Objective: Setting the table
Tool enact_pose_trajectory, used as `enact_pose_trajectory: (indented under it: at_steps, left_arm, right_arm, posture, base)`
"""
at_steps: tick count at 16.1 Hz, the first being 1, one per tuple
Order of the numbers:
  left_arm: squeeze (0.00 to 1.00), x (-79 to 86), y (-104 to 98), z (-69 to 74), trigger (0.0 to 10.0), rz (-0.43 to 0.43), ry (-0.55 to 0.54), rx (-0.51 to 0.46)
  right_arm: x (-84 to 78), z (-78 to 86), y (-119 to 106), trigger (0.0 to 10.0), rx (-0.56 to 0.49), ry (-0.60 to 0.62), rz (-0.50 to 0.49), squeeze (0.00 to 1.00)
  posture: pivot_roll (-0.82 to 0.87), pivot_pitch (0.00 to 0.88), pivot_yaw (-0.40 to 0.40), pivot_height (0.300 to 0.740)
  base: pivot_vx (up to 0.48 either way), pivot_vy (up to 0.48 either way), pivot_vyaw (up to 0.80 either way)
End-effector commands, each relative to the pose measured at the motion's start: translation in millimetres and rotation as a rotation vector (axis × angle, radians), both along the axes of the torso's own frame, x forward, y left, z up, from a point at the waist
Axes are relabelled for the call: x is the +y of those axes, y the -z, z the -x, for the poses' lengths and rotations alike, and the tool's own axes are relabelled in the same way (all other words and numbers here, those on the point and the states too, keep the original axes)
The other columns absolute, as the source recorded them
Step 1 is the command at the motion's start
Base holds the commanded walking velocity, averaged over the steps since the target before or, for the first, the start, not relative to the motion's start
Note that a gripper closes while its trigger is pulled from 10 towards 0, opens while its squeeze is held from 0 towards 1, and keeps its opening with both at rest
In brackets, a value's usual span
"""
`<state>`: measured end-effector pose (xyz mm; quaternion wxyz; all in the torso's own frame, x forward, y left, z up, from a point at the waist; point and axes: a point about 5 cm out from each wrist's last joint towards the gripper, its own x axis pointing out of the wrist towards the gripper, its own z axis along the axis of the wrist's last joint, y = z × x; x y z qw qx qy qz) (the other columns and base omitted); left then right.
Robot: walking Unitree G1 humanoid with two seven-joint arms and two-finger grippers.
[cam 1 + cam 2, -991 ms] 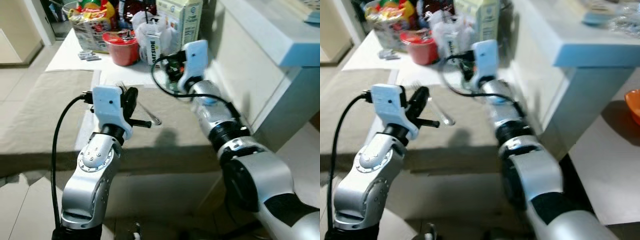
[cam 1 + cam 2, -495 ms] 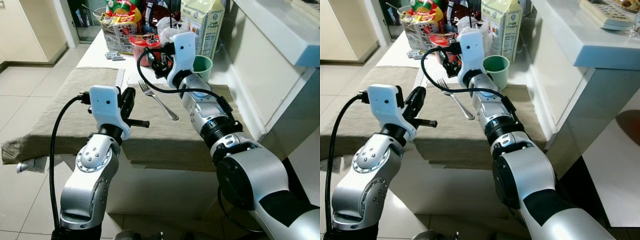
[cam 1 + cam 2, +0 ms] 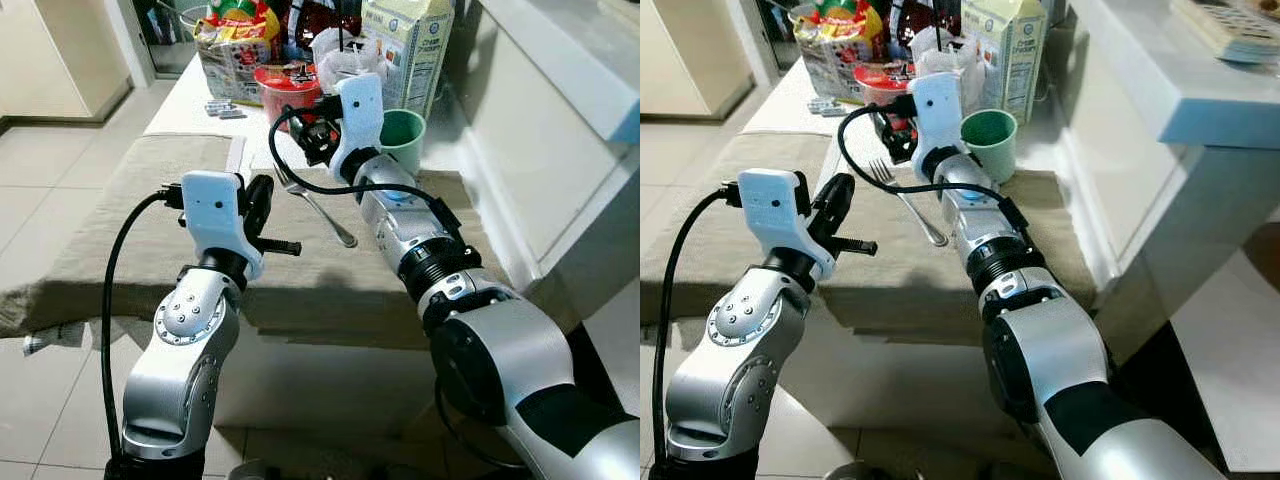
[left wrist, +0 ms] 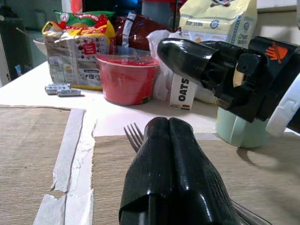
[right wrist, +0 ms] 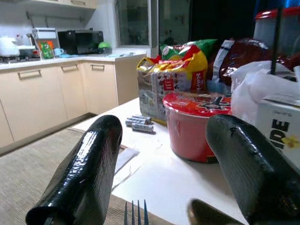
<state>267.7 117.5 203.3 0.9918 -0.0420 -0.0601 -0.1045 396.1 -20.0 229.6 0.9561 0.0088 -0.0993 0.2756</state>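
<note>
Left eye view: the right gripper [image 3: 312,137] is held over the far end of the beige placemat [image 3: 120,210], fingers spread wide with nothing between them. The fork [image 3: 313,201] lies flat on the mat just below and in front of that gripper, tines toward it, handle running back along the forearm. A green cup [image 3: 404,139] stands just beside the gripper's wrist, on its outer side. Beyond the fingertips: a red bowl [image 3: 288,91], a snack bag [image 3: 232,55] and a milk carton [image 3: 408,45]. The left gripper [image 3: 260,205] is raised nearer the camera, over the mat's near part, well short of the fork's handle.

Right eye view: same layout. The table [image 3: 790,105] shows bare white past the mat's far edge. The cup sits at the mat's far corner, close against the right arm.

Left wrist view: the left fingers [image 4: 176,173] are pressed together, nothing held. Fork tines show just past their tips. Further ahead, the right gripper's black fingers hang in front of the cup; the red bowl and an oats packet [image 4: 182,91] stand behind.

Right wrist view: both right fingers [image 5: 82,176] stand far apart. Fork tines lie between and under them. Ahead, the red bowl, the snack bag and small batteries [image 5: 138,123] on the white tabletop.
</note>
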Motion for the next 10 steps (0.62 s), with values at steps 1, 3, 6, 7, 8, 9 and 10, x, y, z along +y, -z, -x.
enact_pose_trajectory:
  at_steps: [1,3,6,7,8,9,10]
  left_arm:
    - [0.0,1.4,-2.7,1.2,10.0,0.0,-0.01,-0.006]
    - [0.0,1.7,-2.9,1.0,10.0,-0.001,-0.011,-0.008]
    - [0.0,1.4,-3.1,0.6,10.0,0.0,-0.011,-0.01]
    - [0.0,1.3,-3.2,0.7,10.0,0.001,-0.011,-0.011]
    - [0.0,1.0,-3.2,0.4,10.0,0.001,-0.01,-0.013]
    - [0.0,0.8,-3.8,0.4,10.0,0.0,-0.01,-0.016]
    - [0.0,1.1,-3.7,0.2,10.0,-0.001,-0.011,-0.016]
  right_arm:
    - [0.3,0.4,-1.4,10.0,-0.015,-0.001,0.013,0.0]
    - [-0.8,0.0,-3.1,10.0,-0.029,0.008,0.021,0.0]
    - [-3.5,-0.3,-2.1,10.0,-0.037,0.019,0.03,0.0]
    - [-3.7,-0.3,-2.2,10.0,-0.039,0.02,0.032,0.0]
    - [-4.7,-0.7,-2.6,10.0,-0.041,0.025,0.034,0.0]
    - [-5.1,-0.8,-3.2,10.0,-0.046,0.028,0.037,0.0]
    - [-5.1,-0.7,-3.4,10.0,-0.052,0.032,0.043,0.0]
  posture:
    - [-0.01,0.059,0.021,0.74]
    - [-0.01,0.059,0.023,0.74]
    - [-0.01,0.059,0.023,0.74]
    - [-0.01,0.059,0.023,0.74]
    - [-0.02,0.056,0.024,0.74]
    - [-0.02,0.056,0.024,0.74]
    - [-0.02,0.052,0.024,0.74]
  base:
    - [0.0,0.0,0.0]
    - [0.0,0.0,0.0]
    - [0.0,0.0,0.0]
    - [0.0,0.0,0.0]
    - [0.0,0.0,0.0]
    - [0.0,0.0,0.0]
    - [0.0,0.0,0.0]
